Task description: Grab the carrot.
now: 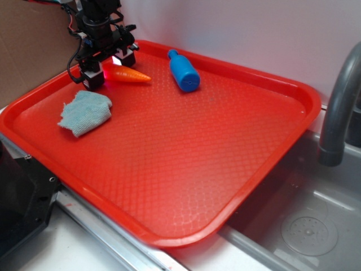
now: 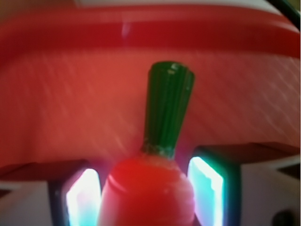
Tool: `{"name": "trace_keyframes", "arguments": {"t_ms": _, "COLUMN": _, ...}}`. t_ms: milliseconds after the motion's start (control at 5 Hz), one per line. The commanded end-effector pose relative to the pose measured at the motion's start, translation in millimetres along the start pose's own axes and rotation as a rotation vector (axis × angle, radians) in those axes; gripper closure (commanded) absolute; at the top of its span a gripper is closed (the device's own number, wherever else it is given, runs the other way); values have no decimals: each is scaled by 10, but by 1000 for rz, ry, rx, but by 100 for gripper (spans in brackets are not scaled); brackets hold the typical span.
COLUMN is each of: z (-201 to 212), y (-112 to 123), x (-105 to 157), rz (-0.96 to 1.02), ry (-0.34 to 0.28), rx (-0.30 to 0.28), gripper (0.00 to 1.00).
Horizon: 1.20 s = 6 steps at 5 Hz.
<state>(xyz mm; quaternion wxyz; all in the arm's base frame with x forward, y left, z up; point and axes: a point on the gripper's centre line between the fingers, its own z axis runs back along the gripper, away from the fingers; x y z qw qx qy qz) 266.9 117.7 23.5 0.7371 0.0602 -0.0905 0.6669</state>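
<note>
Where the exterior view begins, at the lower right of the frame, a grey sink basin (image 1: 307, 226) and a curved grey faucet (image 1: 338, 107) sit nearest, just beside the edge of the red tray (image 1: 169, 186) that fills most of the picture; the tray's textured floor is bare across its middle, so nothing stands between the camera and the objects gathered toward the upper left; a crumpled pale blue cloth (image 1: 84, 112) lies there at the left, apart from the rest, and seems to play no part in the job; just above it the carrot (image 1: 128, 74) lies on its side with its pointed tip toward the right and its thick end under the black end effector (image 1: 107, 68), which stands low over the tray with a finger on either side of that thick end; the wrist view shows the orange body close between two glowing pads (image 2: 207, 190) and the dark green stub pointing away toward the tray rim, so the jaws look narrow around it, probably pressing, though contact on both sides cannot be confirmed; farther back a blue toy bottle (image 1: 183, 70) lies near the far rim, clear of the grasp.
</note>
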Motion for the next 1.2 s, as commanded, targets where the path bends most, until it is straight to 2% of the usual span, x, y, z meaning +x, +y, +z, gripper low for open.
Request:
{"name": "trace_keyframes", "arguments": {"t_ms": 0, "z": 1019, "y": -19, "x": 21, "rz": -486, "ry": 82, "rx": -121, "gripper": 100}}
{"name": "trace_keyframes", "arguments": {"t_ms": 200, "z": 1386, "y": -10, "x": -105, "rz": -728, "ry": 180, "rx": -159, "gripper": 100}}
{"name": "trace_keyframes", "arguments": {"t_ms": 400, "z": 1794, "y": 176, "x": -348, "rz": -970, "ry": 196, "rx": -233, "gripper": 100}}
{"name": "trace_keyframes", "arguments": {"t_ms": 600, "z": 2012, "y": 306, "x": -459, "rz": -1218, "ry": 217, "rx": -254, "gripper": 100}}
{"name": "trace_keyframes", "arguments": {"t_ms": 800, "z": 2077, "y": 433, "x": -483, "rz": -1403, "ry": 199, "rx": -323, "gripper": 100}}
{"name": "trace_keyframes", "arguments": {"t_ms": 1000, "z": 2003, "y": 454, "x": -375, "rz": -1333, "ry": 241, "rx": -294, "gripper": 100}}
